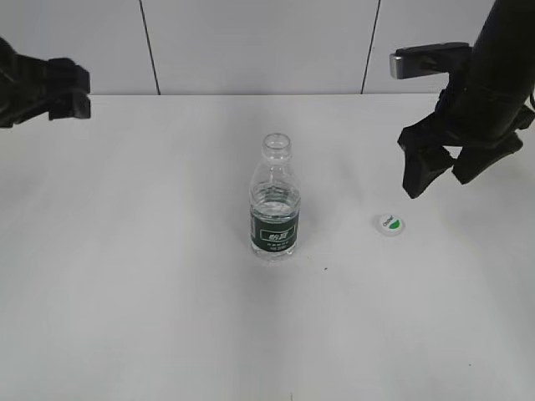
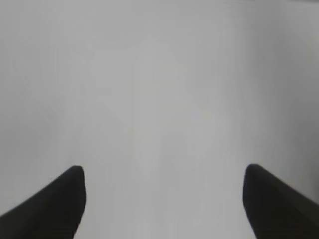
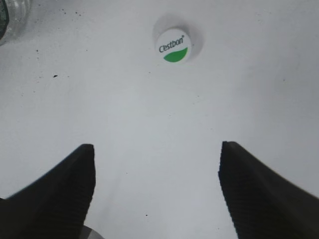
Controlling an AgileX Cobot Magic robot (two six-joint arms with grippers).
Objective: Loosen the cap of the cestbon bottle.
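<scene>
The cestbon bottle (image 1: 274, 205) stands upright at the table's middle, clear and ribbed with a dark green label, its neck open with no cap on it. Its edge shows in the right wrist view (image 3: 10, 17). The cap (image 1: 390, 223), white with a green patch, lies flat on the table to the bottle's right; it also shows in the right wrist view (image 3: 173, 46). My right gripper (image 1: 435, 178) (image 3: 157, 154) is open and empty, above and right of the cap. My left gripper (image 2: 164, 174) is open and empty at the far left (image 1: 71, 90).
The white table (image 1: 167, 317) spreads around the bottle. A white panelled wall (image 1: 251, 42) runs along the back edge. The left wrist view shows only bare white surface.
</scene>
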